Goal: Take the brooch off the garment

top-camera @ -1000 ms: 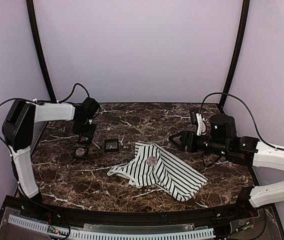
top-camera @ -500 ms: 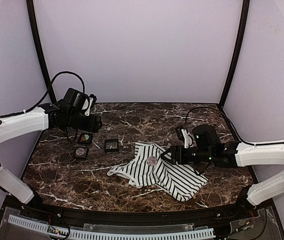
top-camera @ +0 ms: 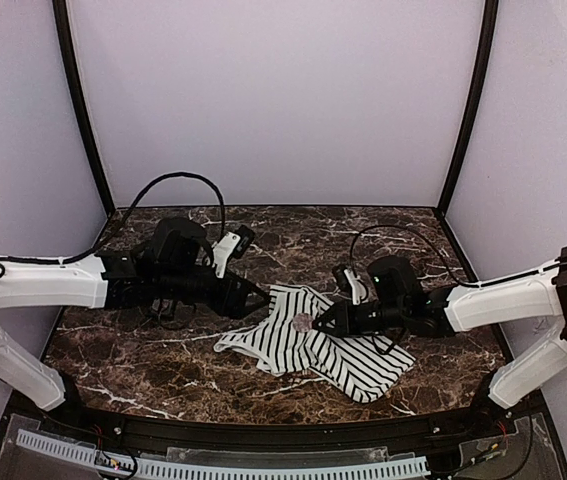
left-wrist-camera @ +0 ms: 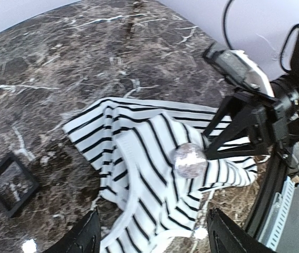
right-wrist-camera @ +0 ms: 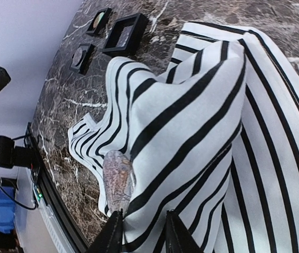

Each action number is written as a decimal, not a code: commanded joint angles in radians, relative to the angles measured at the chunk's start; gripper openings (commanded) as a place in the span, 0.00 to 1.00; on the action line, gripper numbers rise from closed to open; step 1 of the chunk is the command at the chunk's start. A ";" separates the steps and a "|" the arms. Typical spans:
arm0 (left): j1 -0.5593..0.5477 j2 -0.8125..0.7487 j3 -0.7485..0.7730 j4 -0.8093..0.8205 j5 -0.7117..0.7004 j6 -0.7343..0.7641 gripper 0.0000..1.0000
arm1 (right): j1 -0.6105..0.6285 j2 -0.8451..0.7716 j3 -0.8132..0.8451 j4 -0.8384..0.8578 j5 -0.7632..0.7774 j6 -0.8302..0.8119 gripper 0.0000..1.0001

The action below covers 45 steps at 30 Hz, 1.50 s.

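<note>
The garment [top-camera: 308,340], white with thin black stripes, lies crumpled on the marble table [top-camera: 163,370]. The brooch [top-camera: 303,322], a round mottled pinkish disc, is pinned on its raised fold. My right gripper [top-camera: 321,322] comes in from the right. In the right wrist view its jaws [right-wrist-camera: 144,213] are pinched on a fold of the garment [right-wrist-camera: 191,121], one fingertip against the lower end of the brooch [right-wrist-camera: 117,179]. My left gripper [top-camera: 258,296] hovers open over the garment's left part [left-wrist-camera: 138,174], the brooch [left-wrist-camera: 190,159] ahead of its fingers [left-wrist-camera: 88,237].
Small black boxes [right-wrist-camera: 124,34] sit on the table left of the garment, one showing in the left wrist view [left-wrist-camera: 11,183]. Black frame posts [top-camera: 78,100] and lilac walls enclose the table. A cable tray [top-camera: 213,465] runs along the near edge.
My left arm swung from the black boxes across to the garment's left edge. My right gripper moved left onto the garment and narrowed its jaws on the fabric beside the brooch.
</note>
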 commanded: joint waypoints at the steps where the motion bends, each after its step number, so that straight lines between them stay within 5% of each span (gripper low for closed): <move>1: -0.038 0.056 -0.005 0.200 0.150 -0.046 0.69 | -0.006 0.017 0.018 0.088 -0.071 0.000 0.14; 5: -0.077 0.140 0.042 0.183 0.175 -0.033 0.66 | -0.006 -0.008 -0.006 0.157 -0.118 0.030 0.00; 27: -0.127 0.275 0.118 0.101 0.089 0.016 0.59 | -0.006 -0.026 0.000 0.243 -0.229 0.085 0.00; 45: -0.127 0.266 0.121 0.042 -0.005 0.028 0.23 | -0.006 -0.026 -0.003 0.234 -0.222 0.085 0.00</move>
